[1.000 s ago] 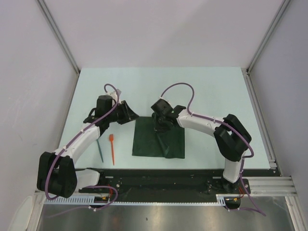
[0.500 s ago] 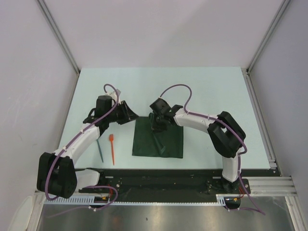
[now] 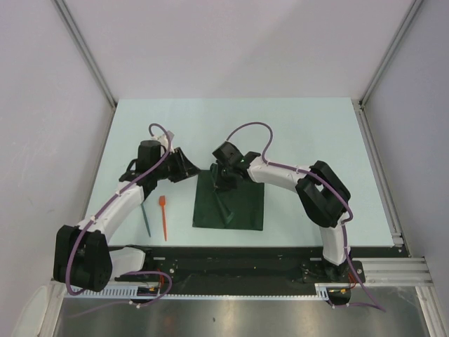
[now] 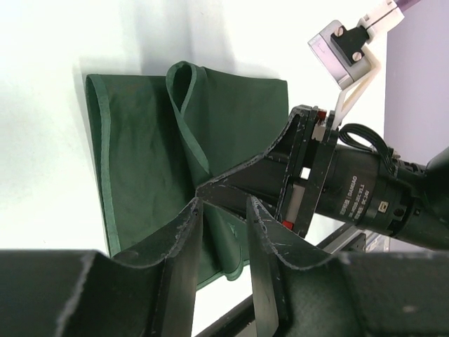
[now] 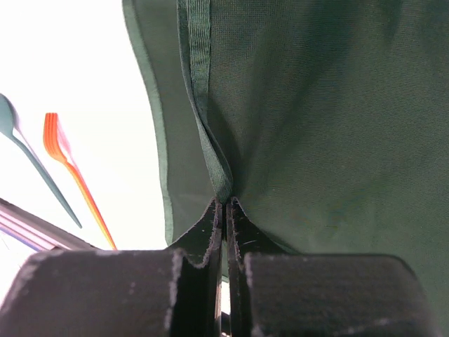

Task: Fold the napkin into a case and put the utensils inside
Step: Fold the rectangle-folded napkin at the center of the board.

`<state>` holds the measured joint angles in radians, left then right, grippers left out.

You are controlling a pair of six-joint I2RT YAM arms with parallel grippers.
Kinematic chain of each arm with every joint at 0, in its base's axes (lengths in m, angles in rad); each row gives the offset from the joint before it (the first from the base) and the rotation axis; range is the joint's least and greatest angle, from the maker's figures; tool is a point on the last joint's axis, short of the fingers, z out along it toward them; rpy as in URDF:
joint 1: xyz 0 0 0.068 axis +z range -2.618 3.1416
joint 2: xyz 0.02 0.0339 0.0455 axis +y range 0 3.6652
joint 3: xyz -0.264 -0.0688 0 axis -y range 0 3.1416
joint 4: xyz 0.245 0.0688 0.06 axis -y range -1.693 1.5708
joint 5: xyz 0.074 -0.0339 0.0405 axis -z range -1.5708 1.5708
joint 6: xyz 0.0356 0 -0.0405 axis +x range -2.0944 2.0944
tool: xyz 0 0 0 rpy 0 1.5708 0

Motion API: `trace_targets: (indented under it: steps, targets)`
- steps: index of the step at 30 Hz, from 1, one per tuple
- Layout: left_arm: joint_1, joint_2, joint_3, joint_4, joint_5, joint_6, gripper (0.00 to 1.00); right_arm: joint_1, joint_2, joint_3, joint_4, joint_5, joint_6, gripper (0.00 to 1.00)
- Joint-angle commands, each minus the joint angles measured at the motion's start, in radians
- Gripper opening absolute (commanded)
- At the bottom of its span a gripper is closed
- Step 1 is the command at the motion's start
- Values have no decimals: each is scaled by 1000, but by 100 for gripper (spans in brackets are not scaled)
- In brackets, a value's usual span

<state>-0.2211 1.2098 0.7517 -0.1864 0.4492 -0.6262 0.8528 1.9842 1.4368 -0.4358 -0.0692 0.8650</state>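
Fingers (image 5: 209,237) of right gripper (image 5: 226,203) clamp napkin (image 5: 316,126) hem, likely to carry the fold over | left gripper (image 4: 223,205) narrowly parted, empty, near cloth corner

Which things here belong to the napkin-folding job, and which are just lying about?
Job: napkin, pinched by the right gripper.
Just there: orange fork; teal utensil; table; black rail at its near edge.
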Motion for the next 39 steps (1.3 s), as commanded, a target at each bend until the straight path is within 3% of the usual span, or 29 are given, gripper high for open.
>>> trace_targets:
  steps: [1, 39]
  targets:
    - [15, -32, -9, 13, 20, 22, 36, 18, 21, 66, 5, -15, 14, 0]
    - [40, -55, -20, 5, 32, 22, 36, 43, 151, 183, 14, -86, 31, 0]
